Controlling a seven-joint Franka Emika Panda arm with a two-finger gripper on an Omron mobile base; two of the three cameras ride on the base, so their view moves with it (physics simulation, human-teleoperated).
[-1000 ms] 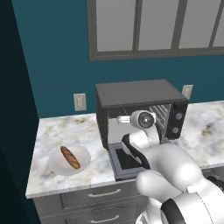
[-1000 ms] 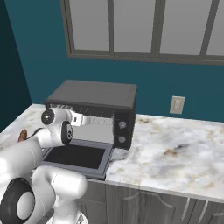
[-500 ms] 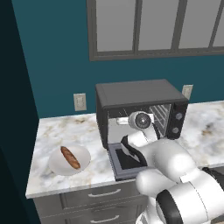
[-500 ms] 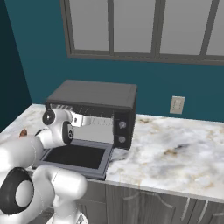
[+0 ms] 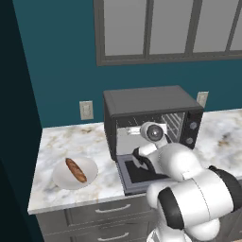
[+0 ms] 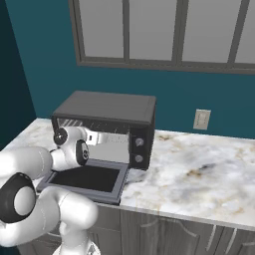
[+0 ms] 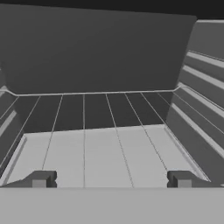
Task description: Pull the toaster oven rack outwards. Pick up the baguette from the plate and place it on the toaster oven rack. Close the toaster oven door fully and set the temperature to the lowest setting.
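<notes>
Marbled white countertop [image 5: 61, 142] runs along a teal wall beneath a grey-framed window [image 5: 165, 28], with grey drawers [image 5: 94, 217] under its near edge. Two wall outlets [image 5: 86, 109] flank the toaster oven [image 5: 146, 101], the right one partly cut off by the oven's top corner. The toaster oven door [image 6: 84, 179] lies dropped open and flat; in the left base view the arm covers much of it. The gripper [image 7: 111, 179] sits at the oven mouth, fingers [image 7: 41, 179] spread wide apart and holding nothing, just above the near edge of the toaster oven rack [image 7: 105, 148], whose thin wires run back towards the dark rear wall. The knobs [image 6: 139, 149] show no readable markings. Well to the left, the baguette [image 5: 75, 170] lies on the plate [image 5: 61, 179].
</notes>
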